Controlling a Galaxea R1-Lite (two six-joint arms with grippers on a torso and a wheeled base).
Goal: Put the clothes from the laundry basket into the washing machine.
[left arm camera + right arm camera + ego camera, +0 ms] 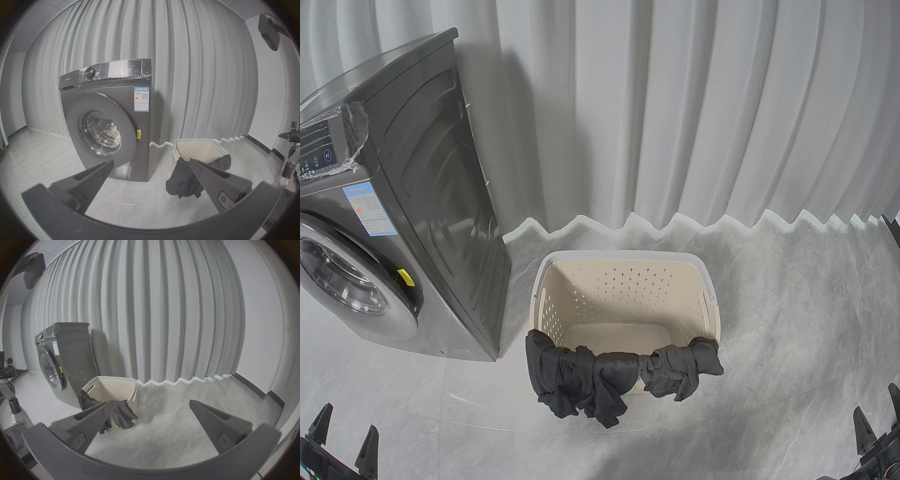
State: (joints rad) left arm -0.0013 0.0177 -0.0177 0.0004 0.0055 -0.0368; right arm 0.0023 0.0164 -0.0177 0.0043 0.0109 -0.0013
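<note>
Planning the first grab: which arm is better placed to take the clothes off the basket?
Likely the left. The left gripper is open, the clothes bunch toward that end of the basket, and the washing machine stands on that side.

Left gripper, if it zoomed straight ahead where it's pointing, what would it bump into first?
Most likely the washing machine, near its front corner beside the laundry basket. The left gripper aims roughly at that edge, so it could instead slip through the gap and reach the curtain.
</note>
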